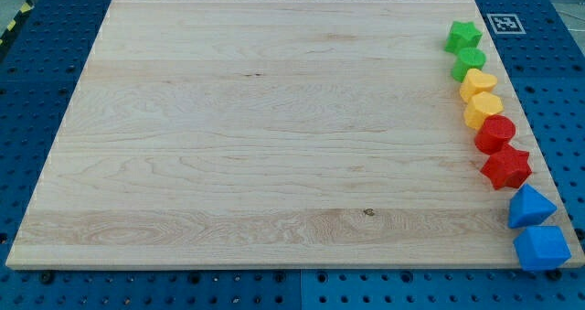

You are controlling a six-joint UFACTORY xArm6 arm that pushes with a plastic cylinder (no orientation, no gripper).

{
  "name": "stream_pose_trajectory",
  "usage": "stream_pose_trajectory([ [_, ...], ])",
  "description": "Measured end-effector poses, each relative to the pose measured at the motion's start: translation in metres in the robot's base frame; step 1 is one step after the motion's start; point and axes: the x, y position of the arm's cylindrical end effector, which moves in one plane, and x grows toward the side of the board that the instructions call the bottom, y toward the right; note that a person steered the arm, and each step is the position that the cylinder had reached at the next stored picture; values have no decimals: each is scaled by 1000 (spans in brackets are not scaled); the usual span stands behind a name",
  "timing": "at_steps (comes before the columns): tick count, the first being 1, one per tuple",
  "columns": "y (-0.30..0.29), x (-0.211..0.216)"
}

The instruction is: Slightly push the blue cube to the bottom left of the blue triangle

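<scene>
The blue cube (542, 247) sits at the bottom right corner of the wooden board (274, 136). The blue triangle (530, 206) lies just above it, touching or nearly touching it. Both are at the lower end of a column of blocks along the board's right edge. My tip and the rod do not show in the camera view.
Above the blue blocks, going up the right edge: a red star (506, 167), a red rounded block (494, 133), two yellow blocks (483, 110) (477, 83), a green block (468, 63) and a green star (462, 36). A marker tag (504, 23) lies off the top right corner.
</scene>
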Motion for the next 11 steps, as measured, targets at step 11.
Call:
stream_pose_trajectory([
  [11,-115,13],
])
